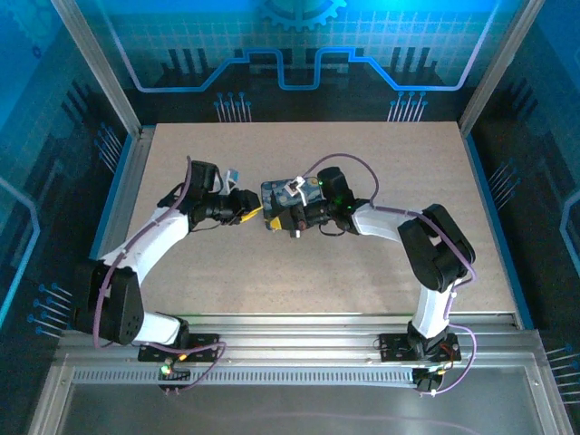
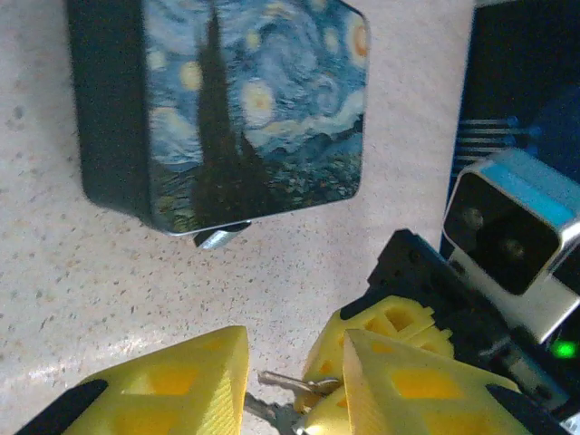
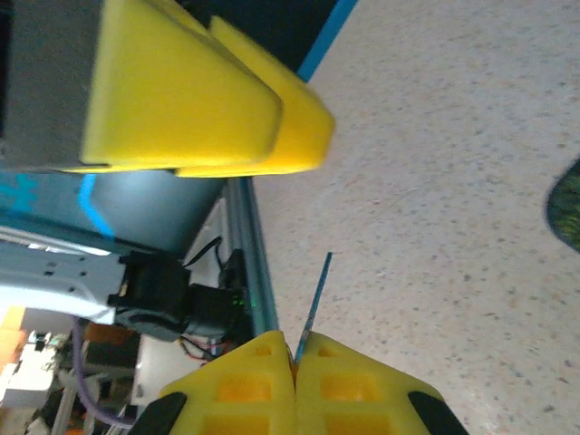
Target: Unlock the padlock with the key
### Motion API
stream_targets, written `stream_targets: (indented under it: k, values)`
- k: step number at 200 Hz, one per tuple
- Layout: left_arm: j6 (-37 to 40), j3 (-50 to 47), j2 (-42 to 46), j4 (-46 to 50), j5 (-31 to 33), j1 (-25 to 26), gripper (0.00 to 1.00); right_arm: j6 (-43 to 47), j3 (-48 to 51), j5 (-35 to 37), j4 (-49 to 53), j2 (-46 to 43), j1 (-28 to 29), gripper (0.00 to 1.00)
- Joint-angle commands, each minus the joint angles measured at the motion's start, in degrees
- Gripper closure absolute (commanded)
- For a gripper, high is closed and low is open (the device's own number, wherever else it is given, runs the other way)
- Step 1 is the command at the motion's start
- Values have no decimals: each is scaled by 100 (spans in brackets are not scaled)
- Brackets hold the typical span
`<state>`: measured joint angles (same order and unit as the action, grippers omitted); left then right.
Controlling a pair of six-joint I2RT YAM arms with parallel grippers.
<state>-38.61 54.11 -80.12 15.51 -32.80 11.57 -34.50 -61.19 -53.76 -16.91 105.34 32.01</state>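
Things: one padlock point(image 2: 245, 109), one key point(image 2: 290, 381). Right fingers point(image 3: 254, 385) squeeze the key tight; left fingers point(image 2: 172, 381) sit a bit open.

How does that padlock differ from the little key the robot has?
Size: the padlock is a small block; the key is a thin sliver. Look: the padlock is silvery; the key is bare silvery metal. Pose: the padlock hangs at the edge of a painted box; the key is pinched in the right gripper. Shared: both are near mid-table, not joined.
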Motion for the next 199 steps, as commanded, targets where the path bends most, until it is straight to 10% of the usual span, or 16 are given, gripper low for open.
stream_targets:
  k: [1,199]
  values:
    - [708,-329,60,-860,-570,-32,67,-68,-399,-731,330,126,-111,100]
    - [78,-1143,242,-2772,-2091,-39,73,-56,-798,-1115,893,270,-340,100]
